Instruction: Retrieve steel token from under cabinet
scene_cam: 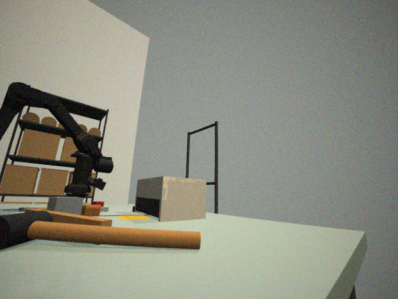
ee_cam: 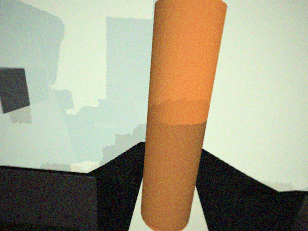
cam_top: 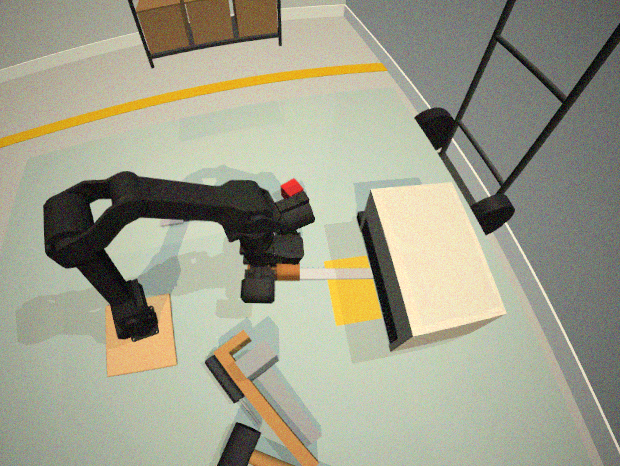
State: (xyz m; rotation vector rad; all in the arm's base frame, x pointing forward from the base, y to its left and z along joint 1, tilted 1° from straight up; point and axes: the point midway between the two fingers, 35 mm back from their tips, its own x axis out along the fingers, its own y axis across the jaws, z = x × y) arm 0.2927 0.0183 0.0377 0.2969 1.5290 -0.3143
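My gripper [cam_top: 261, 271] [scene_cam: 85, 199] [ee_cam: 168, 150] is shut on the orange round handle [cam_top: 288, 272] [scene_cam: 91, 210] [ee_cam: 182, 74] of a long tool. The tool's flat pale blade [cam_top: 320, 273] runs from the handle across the yellow marked area [cam_top: 354, 303] [scene_cam: 133, 217] to the dark opening at the foot of the cabinet [cam_top: 436, 250] [scene_cam: 183, 199]. The blade's far end is hidden by the cabinet. My gripper is low over the table, on the arm-base side of the marked area. The steel token is not seen in any view.
A red block [cam_top: 292, 188] [scene_cam: 97, 203] is beside the wrist in the top view. An orange L-shaped piece [cam_top: 265, 400], a grey block [cam_top: 258, 361] [scene_cam: 65, 205] and a black-headed hammer [cam_top: 239, 444] [scene_cam: 112, 236] lie on the near side. A hand truck [cam_top: 493, 212] stands behind the cabinet.
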